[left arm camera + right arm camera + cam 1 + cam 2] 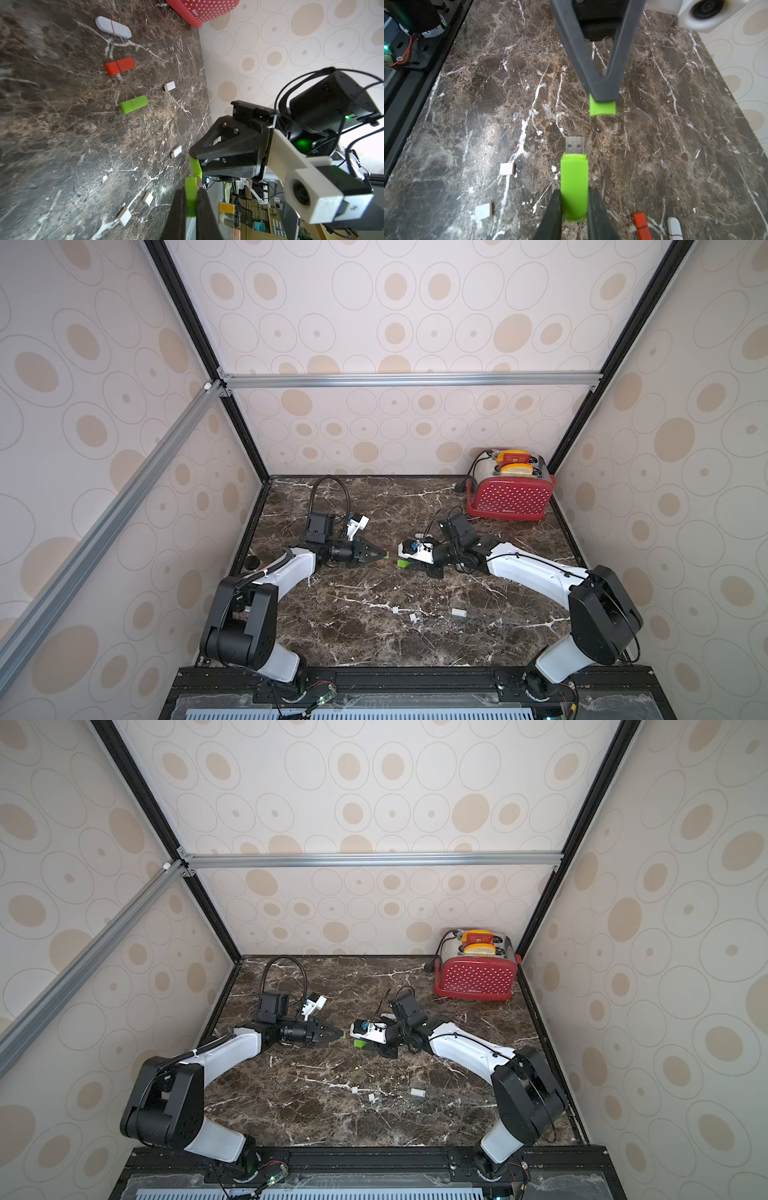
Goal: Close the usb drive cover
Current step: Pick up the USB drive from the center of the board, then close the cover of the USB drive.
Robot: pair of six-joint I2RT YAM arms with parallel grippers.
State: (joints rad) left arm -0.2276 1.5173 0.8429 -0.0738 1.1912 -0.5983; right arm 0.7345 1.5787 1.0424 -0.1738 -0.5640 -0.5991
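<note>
Left gripper (603,96) pinched tight on green cap (602,109). Right gripper (574,200) clamped green usb drive (574,176), metal plug (574,144) bare, facing cap, small gap between, slightly offset. Both at middle of table (374,639). Far right corner: red toaster (509,493).

Soft, even light fills my cell; sheen glazes the marble tabletop (477,128). Wrist views bend at their edges, my near fingers (554,218) blurred, shadows faint.
</note>
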